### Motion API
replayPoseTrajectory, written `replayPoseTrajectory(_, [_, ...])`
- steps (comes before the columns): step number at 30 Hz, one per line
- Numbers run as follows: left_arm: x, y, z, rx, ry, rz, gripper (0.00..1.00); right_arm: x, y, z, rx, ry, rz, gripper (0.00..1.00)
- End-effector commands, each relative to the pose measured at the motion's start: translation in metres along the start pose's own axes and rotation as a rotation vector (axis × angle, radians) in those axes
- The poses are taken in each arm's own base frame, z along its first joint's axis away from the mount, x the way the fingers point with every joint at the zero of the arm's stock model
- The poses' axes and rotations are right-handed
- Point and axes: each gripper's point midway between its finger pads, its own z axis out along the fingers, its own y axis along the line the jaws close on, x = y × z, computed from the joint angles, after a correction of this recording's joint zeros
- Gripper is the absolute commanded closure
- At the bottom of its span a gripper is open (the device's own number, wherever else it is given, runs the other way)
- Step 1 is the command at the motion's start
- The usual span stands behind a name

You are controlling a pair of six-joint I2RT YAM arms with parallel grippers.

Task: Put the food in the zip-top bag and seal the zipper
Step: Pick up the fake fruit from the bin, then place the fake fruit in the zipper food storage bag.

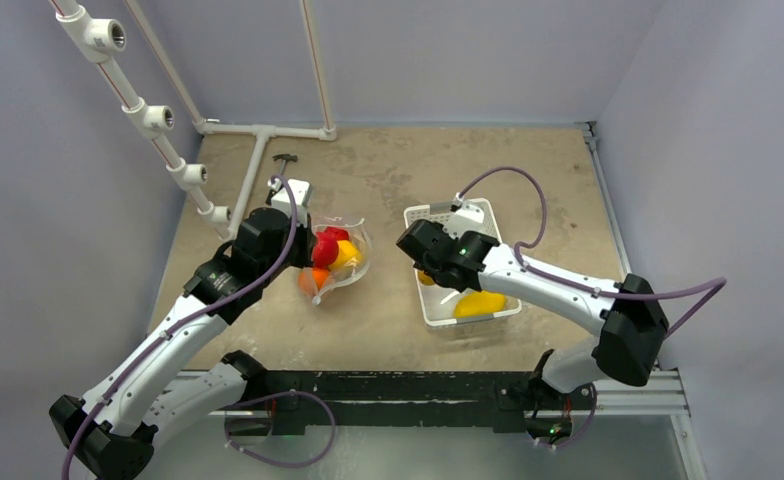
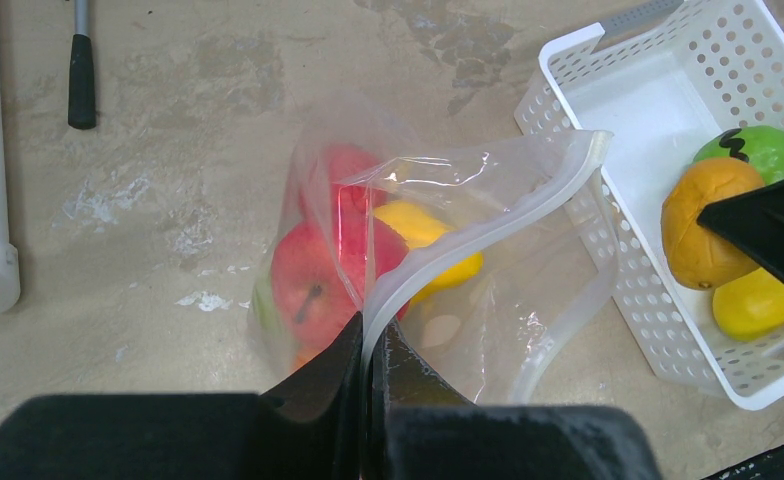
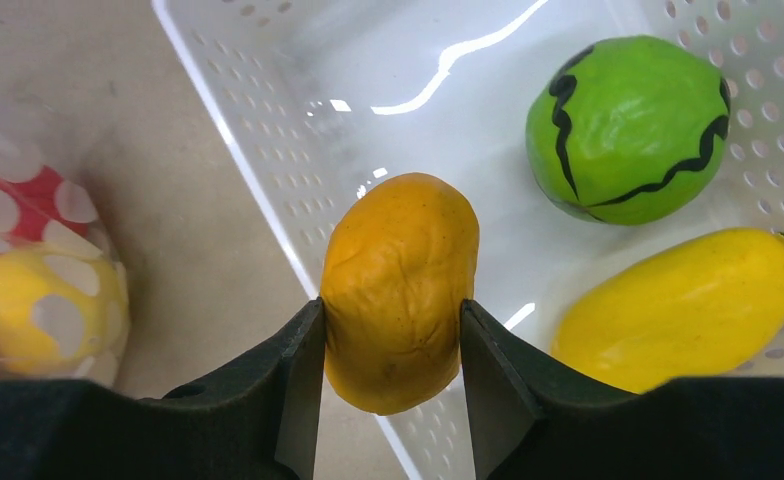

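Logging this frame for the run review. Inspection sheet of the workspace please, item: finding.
Surface: beige table, blotchy stains.
Job's things: zip-top bag mouth open, zipper unsealed; red fruit and yellow fruit inside; green fruit and long yellow fruit in the white basket.
Clutter: black-handled tool lying at the far left.
Grippers: left gripper shut on the zipper; right gripper shut on the orange fruit at the basket's wall.
Cables: purple cables along both arms, one looping over the basket.
Surroundings: white pipe frame far left; plain walls.
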Motion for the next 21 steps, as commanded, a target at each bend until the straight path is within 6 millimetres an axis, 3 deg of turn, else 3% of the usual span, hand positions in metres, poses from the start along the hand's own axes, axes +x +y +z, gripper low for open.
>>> replayPoseTrajectory(1, [-0.007, -0.003, 0.002, 0.011, -0.034, -0.002, 1.0, -0.038, 0.016, -0.018, -0.04, -0.096, 0.038, 1.0])
replayPoseTrajectory(8, [-0.007, -0.002, 0.003, 0.006, -0.031, -0.002, 1.0, -0.066, 0.041, -0.037, -0.115, -0.141, 0.048, 1.0])
replayPoseTrajectory(13, [-0.005, 0.0, 0.004, -0.003, -0.026, -0.002, 1.0, -0.08, 0.074, -0.062, -0.323, -0.159, 0.001, 1.0])
replayPoseTrajectory(21, [-0.005, 0.0, 0.006, -0.005, -0.021, -0.001, 1.0, -0.12, 0.114, -0.151, -0.812, -0.288, -0.042, 1.0])
